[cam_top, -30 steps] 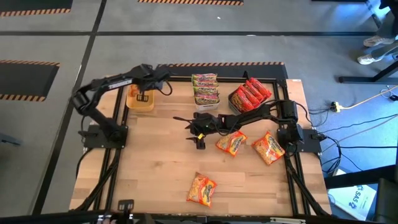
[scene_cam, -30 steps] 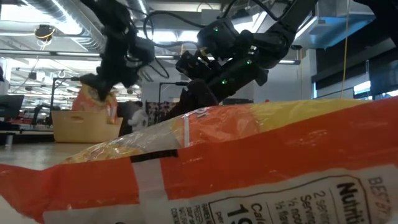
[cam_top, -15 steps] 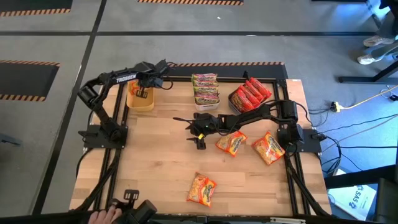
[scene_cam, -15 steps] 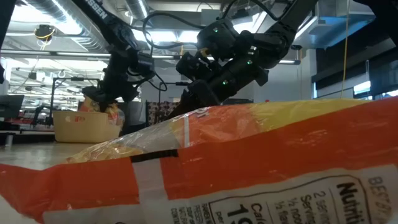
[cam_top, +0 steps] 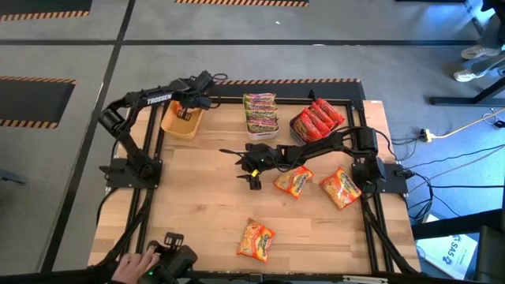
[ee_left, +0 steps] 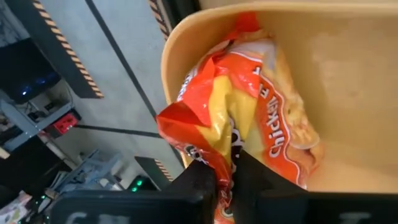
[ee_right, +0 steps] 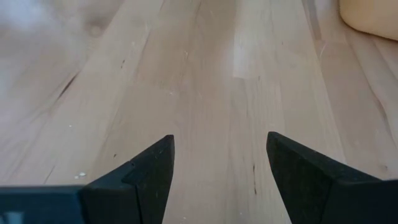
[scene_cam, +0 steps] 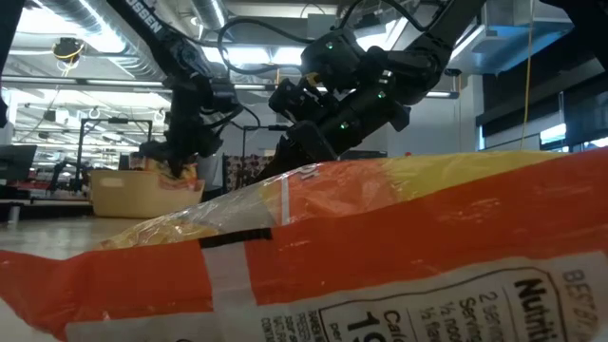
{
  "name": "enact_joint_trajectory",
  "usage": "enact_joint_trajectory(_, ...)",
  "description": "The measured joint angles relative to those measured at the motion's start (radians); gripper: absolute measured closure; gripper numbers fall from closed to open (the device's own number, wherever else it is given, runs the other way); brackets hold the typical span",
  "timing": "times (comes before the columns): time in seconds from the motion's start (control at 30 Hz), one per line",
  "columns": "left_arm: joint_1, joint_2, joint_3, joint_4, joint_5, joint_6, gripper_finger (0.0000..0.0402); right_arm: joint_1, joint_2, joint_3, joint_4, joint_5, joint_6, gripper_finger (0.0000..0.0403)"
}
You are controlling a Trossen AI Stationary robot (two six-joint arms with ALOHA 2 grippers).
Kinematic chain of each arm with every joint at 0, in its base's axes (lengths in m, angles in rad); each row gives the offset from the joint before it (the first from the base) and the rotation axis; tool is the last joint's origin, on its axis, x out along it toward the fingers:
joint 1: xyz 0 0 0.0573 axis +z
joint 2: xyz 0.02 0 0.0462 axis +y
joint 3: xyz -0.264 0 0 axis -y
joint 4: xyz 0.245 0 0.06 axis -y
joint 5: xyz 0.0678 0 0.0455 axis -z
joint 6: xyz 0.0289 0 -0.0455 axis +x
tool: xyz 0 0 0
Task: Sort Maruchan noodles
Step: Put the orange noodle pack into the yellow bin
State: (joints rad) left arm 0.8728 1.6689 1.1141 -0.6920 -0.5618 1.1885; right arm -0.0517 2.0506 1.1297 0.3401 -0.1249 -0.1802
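While I am counting the Maruchan noodles, I am seeing three orange-yellow packets lying loose on the bench [cam_top: 197,205]: one [cam_top: 257,239] near the front edge, one [cam_top: 293,182] just beside the right end effector [cam_top: 251,169], and one [cam_top: 341,188] close to the right arm's base. A fourth orange-yellow packet [ee_left: 245,118] is sitting in the yellow bin [cam_top: 181,122] at the back left, and the left end effector [ee_left: 225,177] is pinching its crimped edge between nearly closed fingers. Green-pink packets are lying stacked in the white bin [cam_top: 261,113] at the back centre; I cannot count them exactly. Red packets are piling up in the dark grey bin [cam_top: 317,120] at the back right, again too overlapped to count. The right end effector is hovering low over bare wood near the bench's middle, fingers spread and holding nothing. A person's hand [cam_top: 130,270] is showing at the front left edge.
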Motion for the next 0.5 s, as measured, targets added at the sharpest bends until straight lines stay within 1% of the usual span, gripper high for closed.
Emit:
enact_joint_trajectory(0.23, 0.026, 0.0, 0.0, 0.044, 0.056, -0.055, 0.0323, 0.0, 0.0, 0.0, 0.0, 0.0, 0.0, 0.0165)
enact_joint_trajectory(0.33, 0.028, 0.0, 0.0, 0.063, 0.051, -0.084, 0.0296, 0.0, 0.0, 0.0, 0.0, 0.0, 0.0, 0.0165)
enact_joint_trajectory(0.37, 0.025, 0.0, 0.0, 0.065, 0.039, -0.11, 0.0288, 0.0, 0.0, 0.0, 0.0, 0.0, 0.0, 0.0165)
enact_joint_trajectory(0.43, 0.011, 0.0, 0.0, 0.06, -0.029, -0.189, 0.0276, 0.0, 0.0, 0.0, 0.0, 0.0, 0.0, 0.0165)
enact_joint_trajectory(0.5, -0.005, 0.0, 0.0, 0.052, -0.101, -0.197, 0.0272, 0.0, 0.0, 0.0, 0.0, 0.0, 0.0, 0.0165)
